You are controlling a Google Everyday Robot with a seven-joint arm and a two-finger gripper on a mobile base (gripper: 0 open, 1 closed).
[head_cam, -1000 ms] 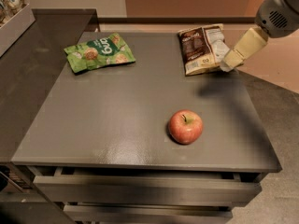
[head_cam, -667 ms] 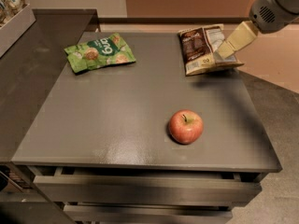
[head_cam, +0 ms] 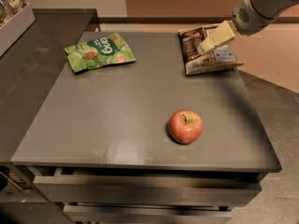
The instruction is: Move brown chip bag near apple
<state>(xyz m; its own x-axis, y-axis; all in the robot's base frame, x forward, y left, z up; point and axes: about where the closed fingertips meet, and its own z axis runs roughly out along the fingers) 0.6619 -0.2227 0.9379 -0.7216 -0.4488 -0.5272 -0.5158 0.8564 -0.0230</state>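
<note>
The crinkly dark brown and cream chip bag (head_cam: 192, 55) lies flat at the far right corner of the grey rectangular surface (head_cam: 107, 120). Its dark printed panel is on the left and its pale panel on the right. Its long axis runs roughly from the far edge toward the near edge, slanting a little.

The robot's cream-coloured hand (head_cam: 205, 45) comes in from the upper right on the grey arm and points down and to the left. Its tip sits over the middle of the bag, about where the dark and pale panels meet. Whether the hand is open or closed cannot be told, nor whether it is touching the bag or hanging just above it. It cannot be seen to hold anything.

The round red apple with a yellowish blush (head_cam: 185, 126) stands well apart from the bag, toward the near edge and slightly left of it. The move probably turns on that direction, since the bag would have to travel toward the front of the surface, almost along its own long axis, to end up beside the fruit.

The green snack bag (head_cam: 99, 52) lies at the far left, clear of that path.
</note>
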